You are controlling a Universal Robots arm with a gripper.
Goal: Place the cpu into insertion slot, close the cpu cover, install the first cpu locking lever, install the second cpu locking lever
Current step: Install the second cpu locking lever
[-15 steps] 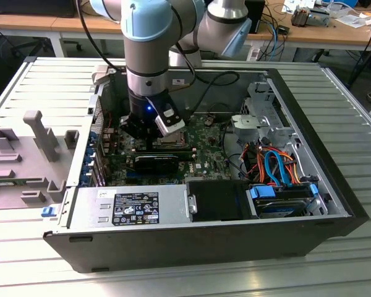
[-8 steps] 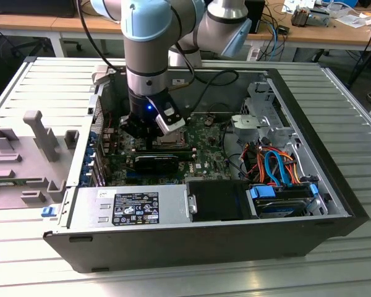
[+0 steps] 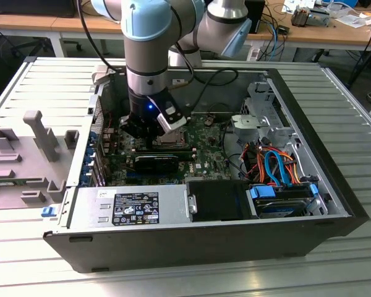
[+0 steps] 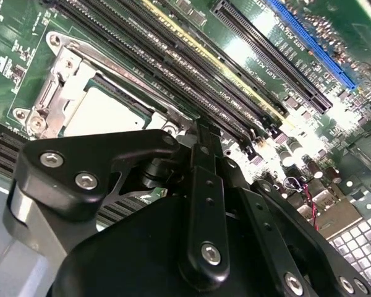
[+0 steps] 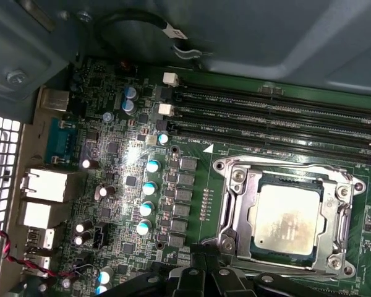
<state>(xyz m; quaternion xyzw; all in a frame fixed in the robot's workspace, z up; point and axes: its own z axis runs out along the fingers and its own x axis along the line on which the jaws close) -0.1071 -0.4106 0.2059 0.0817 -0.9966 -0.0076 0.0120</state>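
Cpu: lying as a small flat square chip with a silver-grey metal top (image 5: 287, 219), already seated inside the insertion slot (image 5: 322, 189), the small square socket with a dark centre and silver rim on the green motherboard (image 5: 195, 204). Showing again in the second wrist view (image 4: 105, 114), flat and level within that slot.

Judging the first step as done. Judging the second as done or very nearly so: seeing the cpu cover (image 5: 235, 207), a thin square silver metal frame plate with a square window, lying down over the slot's rim and framing the chip through its window, not standing up on its hinge.

Reading the two locking levers less surely: making out a thin metal rod (image 5: 284, 170) running along the slot's side nearest the long black memory slots (image 5: 266, 117), but not telling whether it is hooked under its catch. Counting both lever steps as still to be confirmed.

Finding the black claw of the gripper (image 3: 149, 137) hanging low inside the open grey computer case (image 3: 173, 242), just beside the slot, at a corner next to the memory slots (image 5: 204, 266) and close over the cover's edge (image 4: 198, 133). Finding it clenched — not telling whether touching anything.
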